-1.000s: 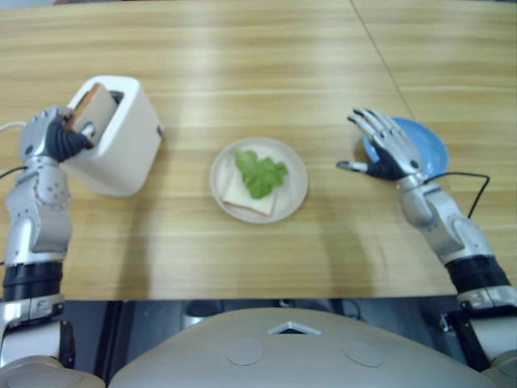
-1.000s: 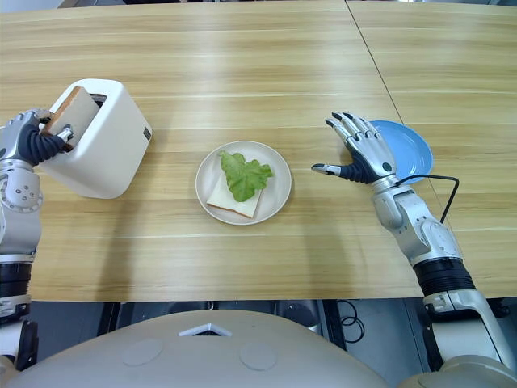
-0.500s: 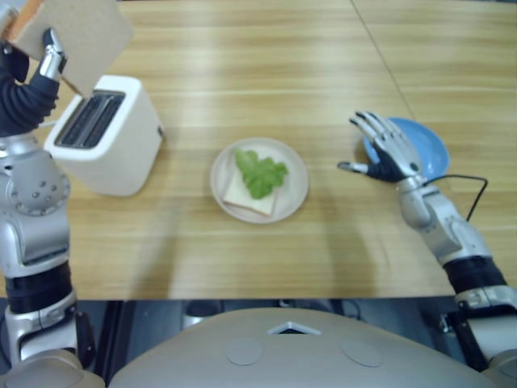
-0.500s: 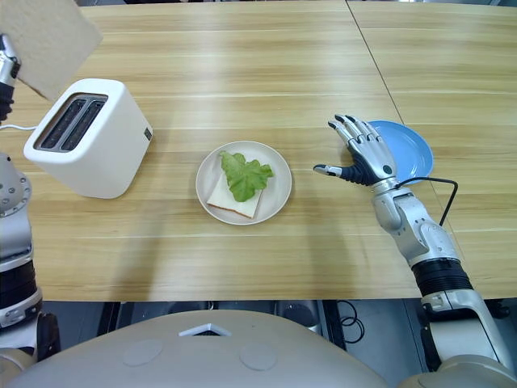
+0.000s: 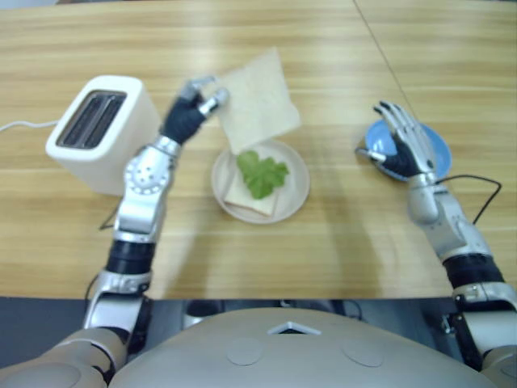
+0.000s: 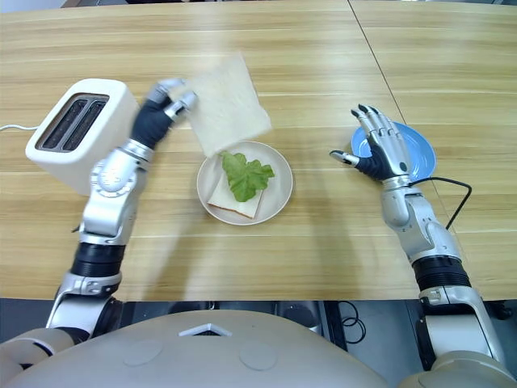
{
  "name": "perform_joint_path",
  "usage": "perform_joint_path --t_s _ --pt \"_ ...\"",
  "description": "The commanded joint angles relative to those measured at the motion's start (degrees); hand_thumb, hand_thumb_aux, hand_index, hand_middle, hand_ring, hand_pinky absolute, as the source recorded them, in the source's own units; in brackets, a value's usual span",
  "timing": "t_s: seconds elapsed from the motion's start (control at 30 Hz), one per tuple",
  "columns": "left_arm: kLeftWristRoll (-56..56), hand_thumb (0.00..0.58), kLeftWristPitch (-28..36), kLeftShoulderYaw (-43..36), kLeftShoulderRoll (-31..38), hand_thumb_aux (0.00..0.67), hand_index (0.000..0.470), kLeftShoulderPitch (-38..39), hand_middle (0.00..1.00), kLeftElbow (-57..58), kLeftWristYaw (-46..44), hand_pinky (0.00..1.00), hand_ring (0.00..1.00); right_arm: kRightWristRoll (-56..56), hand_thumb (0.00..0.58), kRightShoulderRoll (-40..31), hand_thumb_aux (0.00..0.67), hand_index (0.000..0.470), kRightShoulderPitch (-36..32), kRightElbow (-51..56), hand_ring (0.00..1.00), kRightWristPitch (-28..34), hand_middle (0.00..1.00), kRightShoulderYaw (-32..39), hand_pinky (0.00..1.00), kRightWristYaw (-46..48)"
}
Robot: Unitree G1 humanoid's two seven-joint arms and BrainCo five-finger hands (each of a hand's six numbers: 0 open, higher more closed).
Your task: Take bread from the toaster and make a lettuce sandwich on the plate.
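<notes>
Bread slice [image 6: 229, 103], clamped in left hand [image 6: 157, 111], has swung from above toaster [image 6: 77, 133] to over plate [image 6: 279, 191].

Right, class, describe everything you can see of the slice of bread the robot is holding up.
The slice of bread is pale, flat and roughly square. It is held in the air, tilted, pinched at its left corner by the fingers of the left hand. Its lower edge hangs over the far rim of the plate, just above the lettuce.
</notes>
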Motion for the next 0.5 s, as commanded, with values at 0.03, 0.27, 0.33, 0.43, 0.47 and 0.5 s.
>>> perform_joint_path --t_s 0.03,0.27,0.33,0.43,0.47,0.5 --pt "-0.8 0.58 1.1 -1.3 0.4 0.67 0.46 -1.7 1.0 8.9 -6.1 1.0 1.0 0.6 0.0 0.4 0.0 0.0 -0.1 1.3 0.0 -0.9 0.0 0.1 0.0 -0.1" --pt "0.5 0.58 1.7 -1.2 3.1 0.67 0.46 -2.4 1.0 16.1 -12.1 1.0 1.0 -0.4 0.0 0.8 0.0 0.0 -0.3 1.4 0.0 -0.8 0.0 0.8 0.0 0.0" --pt "1.3 0.58 1.5 -0.6 4.2 0.67 0.46 -2.9 1.0 17.3 -12.0 1.0 1.0 -0.8 0.0 0.9 0.0 0.0 -0.2 1.2 0.0 -0.6 0.0 1.0 0.0 0.0" --pt "3.0 0.58 0.7 -0.3 5.3 0.67 0.46 -3.9 1.0 19.4 -11.2 1.0 1.0 -1.3 0.0 0.9 0.0 0.0 -0.1 1.0 0.0 -0.6 0.0 1.3 0.0 0.1" --pt "3.5 0.58 0.4 -0.4 5.4 0.67 0.46 -4.1 1.0 20.3 -11.1 1.0 1.0 -1.5 0.0 0.9 0.0 0.0 0.0 0.7 0.0 -0.6 0.0 1.5 0.0 0.2" --pt "3.9 0.58 0.1 -0.6 5.4 0.67 0.46 -4.3 1.0 21.0 -11.2 1.0 1.0 -1.7 0.0 0.9 0.0 0.0 0.0 0.5 0.0 -0.6 0.0 1.6 0.0 0.3"
